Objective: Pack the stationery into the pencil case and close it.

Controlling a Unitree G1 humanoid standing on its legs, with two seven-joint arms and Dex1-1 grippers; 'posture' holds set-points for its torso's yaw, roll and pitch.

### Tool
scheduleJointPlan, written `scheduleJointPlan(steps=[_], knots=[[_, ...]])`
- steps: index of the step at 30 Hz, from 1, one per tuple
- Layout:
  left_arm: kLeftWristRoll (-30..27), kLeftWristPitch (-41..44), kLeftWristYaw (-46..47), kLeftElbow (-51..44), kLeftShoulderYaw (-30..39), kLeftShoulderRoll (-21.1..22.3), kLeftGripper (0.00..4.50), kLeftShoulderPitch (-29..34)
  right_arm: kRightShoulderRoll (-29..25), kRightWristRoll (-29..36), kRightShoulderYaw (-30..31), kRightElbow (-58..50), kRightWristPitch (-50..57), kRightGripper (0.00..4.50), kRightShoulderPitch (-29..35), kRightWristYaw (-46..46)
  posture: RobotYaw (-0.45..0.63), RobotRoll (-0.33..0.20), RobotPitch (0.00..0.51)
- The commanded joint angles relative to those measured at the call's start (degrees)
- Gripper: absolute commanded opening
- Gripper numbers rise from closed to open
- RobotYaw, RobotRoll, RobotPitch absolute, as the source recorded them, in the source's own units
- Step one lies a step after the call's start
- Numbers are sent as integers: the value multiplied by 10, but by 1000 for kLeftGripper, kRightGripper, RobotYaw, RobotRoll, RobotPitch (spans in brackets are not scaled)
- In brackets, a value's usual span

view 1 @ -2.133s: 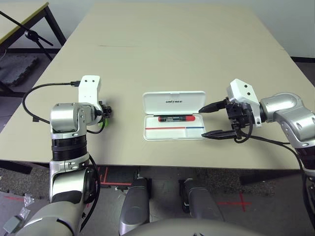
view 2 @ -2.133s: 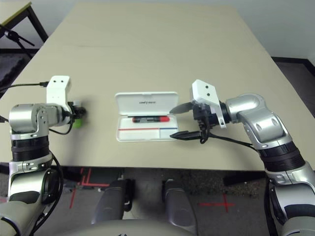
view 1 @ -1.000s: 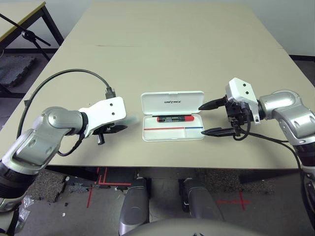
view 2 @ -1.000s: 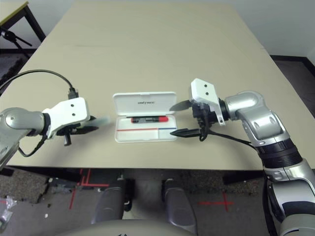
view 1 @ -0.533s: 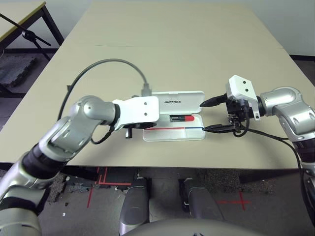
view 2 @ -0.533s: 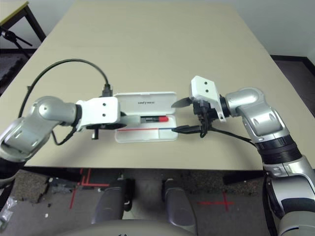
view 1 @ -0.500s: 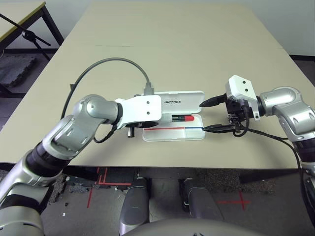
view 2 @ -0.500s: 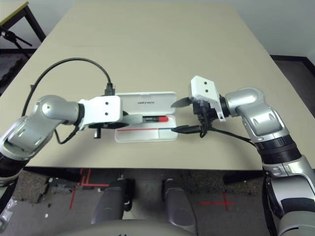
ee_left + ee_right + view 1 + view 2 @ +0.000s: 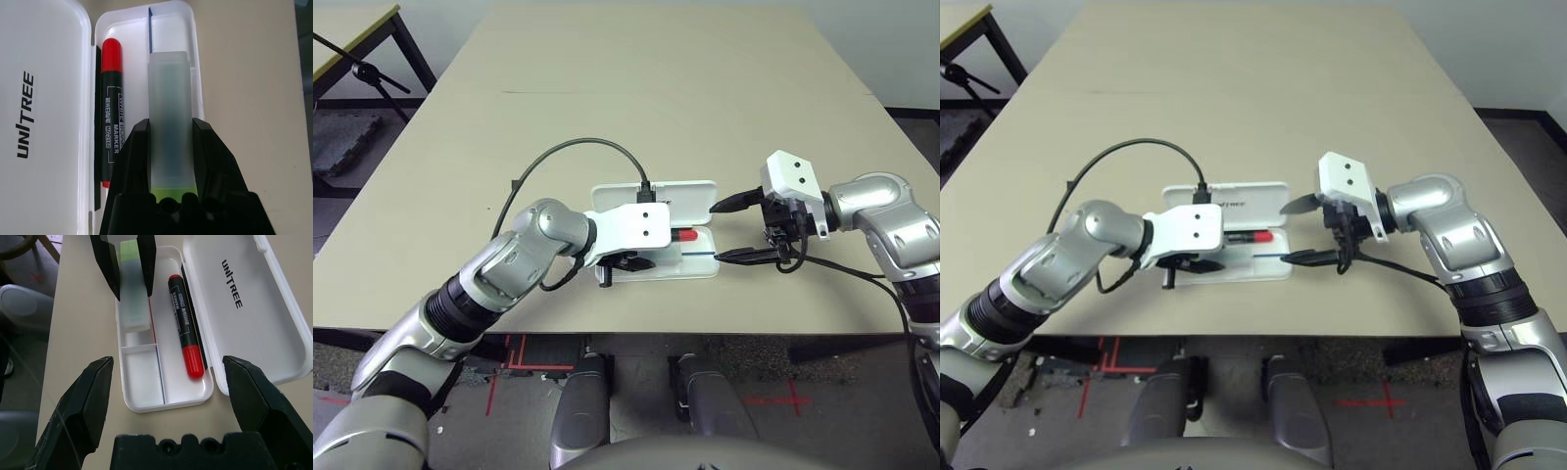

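Note:
The white pencil case [image 9: 690, 194] lies open at mid-table, its "UNITREE" lid [image 9: 44, 98] folded back. In the tray's rear slot lies the black marker [image 9: 111, 107] with its red cap. My left gripper [image 9: 168, 128] is shut on the lime-green-and-white stick [image 9: 168, 112]. It holds the stick lengthwise over the tray's front compartment [image 9: 142, 377], parallel to the marker. Whether the stick rests on the tray floor I cannot tell. My right gripper [image 9: 718, 234] stands open at the case's right end, one finger on each side of the tray corner, with nothing in it.
A black cable [image 9: 578, 147] loops up from my left wrist over the table. The tan table [image 9: 656, 78] stretches bare beyond the case. A second table [image 9: 352, 29] and a black stand are off the far left.
My left arm has swung from the table's left side over to the case, carrying the stick, and now holds it over the tray. The right gripper has stayed put.

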Motion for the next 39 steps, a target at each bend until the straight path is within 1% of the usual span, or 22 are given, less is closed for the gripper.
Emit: scheduleJointPlan(steps=[1, 15, 20, 24, 26, 29, 33, 35, 39], knots=[[6, 13, 5, 3, -12, -7, 1088, 1, -4, -4, 3, -3, -6, 4500, 8, -1, 46, 0, 138], [8, 11, -5, 4, -24, 7, 1088, 9, 1, -9, 7, 4, -15, 4500, 6, -3, 46, 0, 132], [5, 4, -7, 2, -20, 9, 2819, 10, 3, -12, 7, 8, -17, 4500, 4, -4, 46, 0, 132], [-4, -11, -6, 0, -2, 7, 4409, 15, 1, -16, 9, 9, -17, 4500, 6, -2, 44, 0, 131], [-11, -28, -5, 0, 14, 8, 4460, 21, 1, -18, 10, 10, -17, 4500, 6, -2, 43, 0, 130], [-29, -57, -10, -17, 52, 23, 4460, 39, -3, -18, 7, 12, -16, 4500, 6, 1, 43, 0, 130], [-68, -82, -22, -43, 125, 51, 4460, 67, -13, -20, 7, 13, -15, 4500, 12, 10, 49, 0, 128], [-78, -87, -24, -48, 153, 69, 4460, 75, -15, -22, 8, 15, -15, 4500, 14, 12, 52, 0, 129], [-87, -93, -35, -59, 179, 105, 4460, 90, -17, -24, 6, 21, -17, 4500, 15, 14, 69, 0, 129]])
